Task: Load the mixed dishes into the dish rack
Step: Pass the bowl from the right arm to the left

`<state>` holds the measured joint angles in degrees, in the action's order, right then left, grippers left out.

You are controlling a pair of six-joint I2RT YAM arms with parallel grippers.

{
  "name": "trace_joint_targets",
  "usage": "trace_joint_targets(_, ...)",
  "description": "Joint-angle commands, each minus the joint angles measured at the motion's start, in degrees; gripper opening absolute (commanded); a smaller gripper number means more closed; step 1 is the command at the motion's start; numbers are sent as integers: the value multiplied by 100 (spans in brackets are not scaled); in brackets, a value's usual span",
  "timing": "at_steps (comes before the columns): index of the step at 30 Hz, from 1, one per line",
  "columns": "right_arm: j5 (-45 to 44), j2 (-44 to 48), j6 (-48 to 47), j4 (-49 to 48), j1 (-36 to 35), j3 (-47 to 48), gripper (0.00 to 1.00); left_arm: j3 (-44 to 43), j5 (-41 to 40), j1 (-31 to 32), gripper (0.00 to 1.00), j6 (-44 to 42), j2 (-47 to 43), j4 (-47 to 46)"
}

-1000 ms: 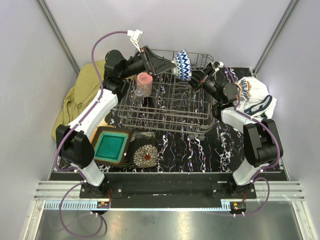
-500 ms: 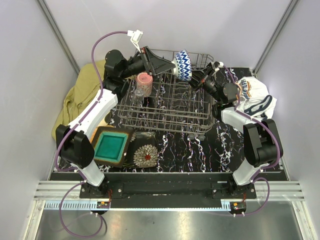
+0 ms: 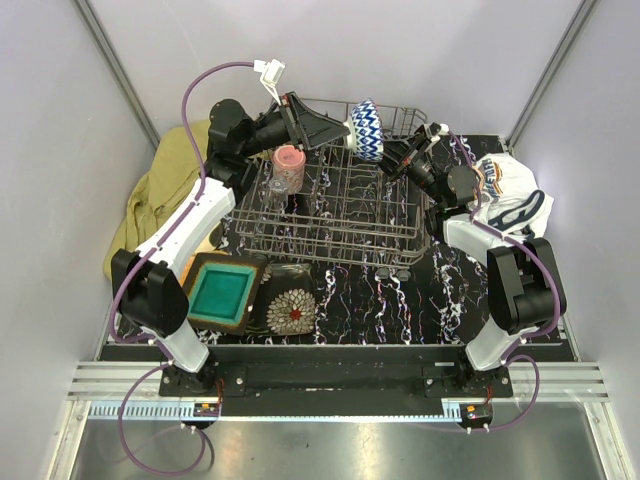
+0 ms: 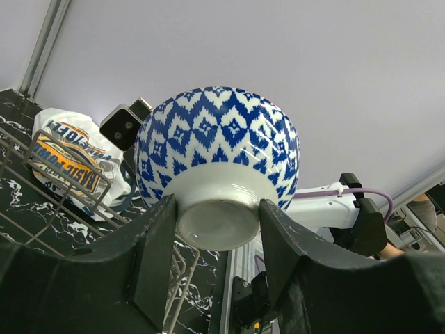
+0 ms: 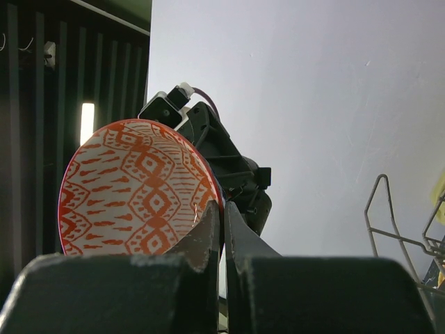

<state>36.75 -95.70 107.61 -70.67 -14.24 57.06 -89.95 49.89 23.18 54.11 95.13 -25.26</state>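
A bowl [image 3: 367, 130], blue-and-white zigzag outside, hangs on edge over the back rail of the grey wire dish rack [image 3: 340, 215]. My left gripper [image 3: 345, 128] is shut on its white foot; in the left wrist view the fingers [image 4: 156, 236] press both sides of the foot of the bowl [image 4: 215, 139]. My right gripper [image 3: 393, 160] is shut on the rim from the other side. The right wrist view shows the bowl's orange-patterned face [image 5: 132, 195] with its rim pinched at the right gripper [image 5: 223, 209]. A pink cup [image 3: 289, 165] stands in the rack.
On the marbled mat in front of the rack lie a teal square plate [image 3: 220, 290] and a dark floral plate [image 3: 292, 310]. An olive cloth [image 3: 155, 195] lies at the left. At the right a white printed cloth [image 3: 510, 200] sits behind the right arm.
My left gripper's jaws have closed onto the bowl's foot. Bowl and both arms have stayed almost where they were.
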Motion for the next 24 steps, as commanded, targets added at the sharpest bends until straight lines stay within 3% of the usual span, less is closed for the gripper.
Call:
trace_joint_targets(1, 16, 8, -3, -412, -26, 262, 0, -66, 258, 46, 13, -76, 102, -85)
trace_joint_targets(5, 25, -115, 40, -535, -26, 315, 0, -84, 302, 46, 2, 109, 163, -269)
trace_joint_targets(6, 16, -124, 49, -552, -18, 332, 0, -101, 320, 46, 6, 100, 181, -261)
trace_joint_targets(10, 16, -186, 76, -570, -26, 385, 0, -137, 355, 55, 49, 109, 199, -261)
trace_joint_targets(17, -19, -168, 102, -632, -17, 359, 0, -49, 381, 55, 61, 100, 164, -234)
trace_joint_targets(24, -37, -151, 93, -649, -17, 350, 0, -22, 399, 46, 62, 100, 137, -217)
